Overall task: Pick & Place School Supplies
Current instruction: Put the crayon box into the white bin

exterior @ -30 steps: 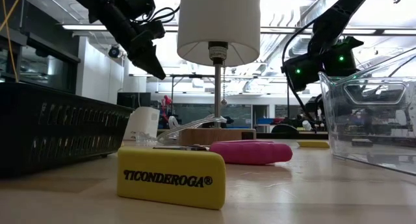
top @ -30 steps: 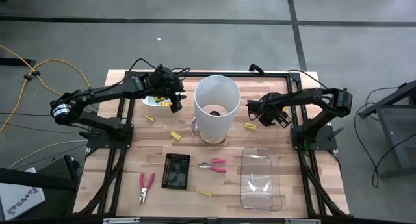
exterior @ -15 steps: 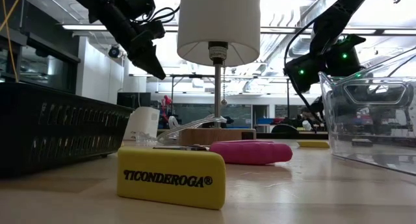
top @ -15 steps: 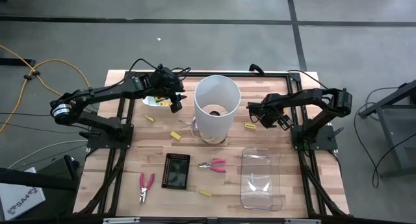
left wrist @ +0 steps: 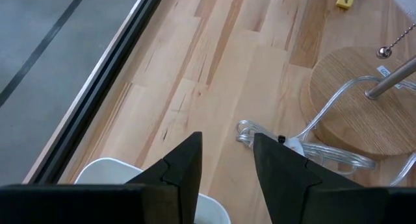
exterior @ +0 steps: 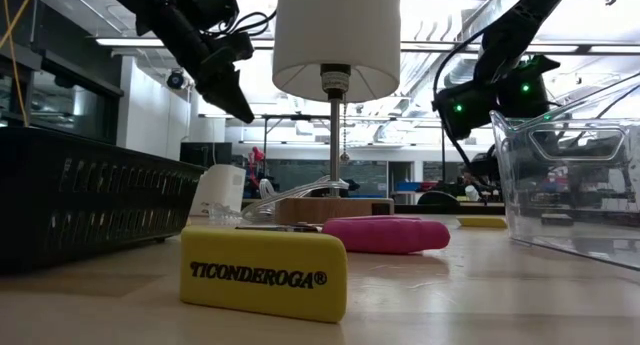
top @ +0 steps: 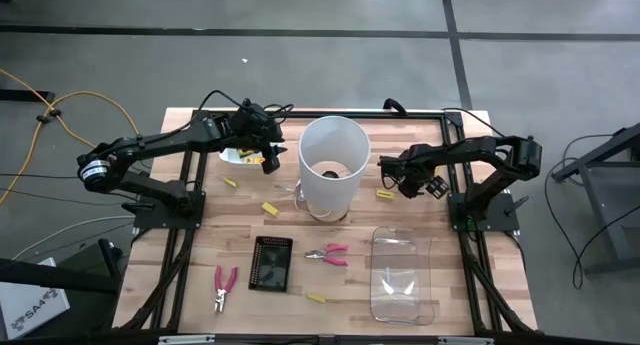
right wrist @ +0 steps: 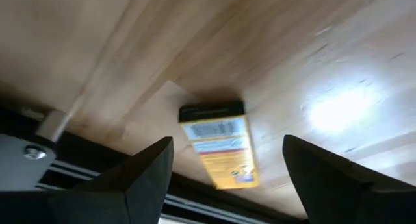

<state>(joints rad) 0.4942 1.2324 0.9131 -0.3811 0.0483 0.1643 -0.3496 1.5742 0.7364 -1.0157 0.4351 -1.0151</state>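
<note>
The step in hand looked like the approach to a pick. The right hand (top: 392,177) hung over a yellow piece (top: 383,194) lying on the tabletop (top: 460,285) beside the right rail of the black frame. In the right wrist view that piece (right wrist: 219,150) lay between the two dark fingers (right wrist: 140,172), which stood wide apart with nothing between them but the piece below; they did not appear to touch it, though the blurred view makes that hard to be sure of. The next move, by my reading, called for a lowering until the fingers flanked the piece, then a close, and a carry to the clear container (top: 401,276) at the front right, which seemed the likely drop point.

The left hand (top: 268,157) waited on the far side of the cylinder, over a white dish (top: 232,155). Its fingers (left wrist: 182,169) stood partly apart and empty.

Other supplies were spread out: a yellow piece (top: 269,209) left of the cylinder's wooden base (left wrist: 364,100), another (top: 230,182) farther left, one (top: 316,298) near the front, pink-handled pliers (top: 329,252) in the middle and a second pair (top: 222,286) at the front left, beside a dark perforated box (top: 271,262).

The tabletop was pale wood planking in a black frame, on a grey concrete floor. The low view showed a bright workshop behind.
</note>
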